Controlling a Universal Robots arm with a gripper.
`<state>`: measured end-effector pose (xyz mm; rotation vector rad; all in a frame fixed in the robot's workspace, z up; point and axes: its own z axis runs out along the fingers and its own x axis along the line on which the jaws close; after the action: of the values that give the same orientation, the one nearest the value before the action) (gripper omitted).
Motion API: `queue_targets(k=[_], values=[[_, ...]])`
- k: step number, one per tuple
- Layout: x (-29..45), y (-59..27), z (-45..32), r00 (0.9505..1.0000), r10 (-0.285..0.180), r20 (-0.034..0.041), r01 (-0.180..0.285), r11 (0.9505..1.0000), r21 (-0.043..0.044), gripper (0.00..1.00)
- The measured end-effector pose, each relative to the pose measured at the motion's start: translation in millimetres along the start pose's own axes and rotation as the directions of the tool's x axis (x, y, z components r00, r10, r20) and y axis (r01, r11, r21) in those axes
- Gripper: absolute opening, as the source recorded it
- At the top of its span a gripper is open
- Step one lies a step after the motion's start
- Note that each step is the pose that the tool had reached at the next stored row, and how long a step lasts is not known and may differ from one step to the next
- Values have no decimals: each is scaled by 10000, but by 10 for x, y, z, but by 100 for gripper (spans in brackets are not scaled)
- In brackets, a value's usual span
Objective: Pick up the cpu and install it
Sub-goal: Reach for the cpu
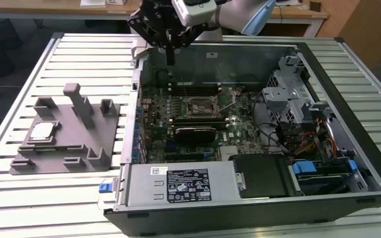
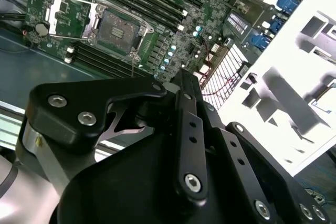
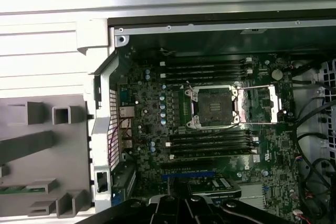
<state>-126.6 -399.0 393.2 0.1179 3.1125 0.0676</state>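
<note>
Gripper [image 1: 170, 60] hovers over open case [image 1: 243, 218], fingers together, empty; cpu [image 1: 41, 131] unpicked on grey holder [image 1: 68, 146]; pickup likely needs fingers spread.

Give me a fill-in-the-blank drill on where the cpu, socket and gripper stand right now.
The cpu lies on the grey holder, ____ (inside/outside) the computer case. The socket on the motherboard holds ____ chip. The gripper hangs above the case, holding ____. Missing: outside; no; nothing.

No readable text: black label [image 1: 189, 186] and white sticker [image 1: 158, 170] on power supply [image 1: 144, 191], illegible.
</note>
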Motion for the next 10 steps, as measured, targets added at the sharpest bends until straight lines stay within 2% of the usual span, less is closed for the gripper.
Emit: queue_targets(k=[10], values=[[67, -5, 4, 10000, 0, 0, 0, 10000, 0, 11]])
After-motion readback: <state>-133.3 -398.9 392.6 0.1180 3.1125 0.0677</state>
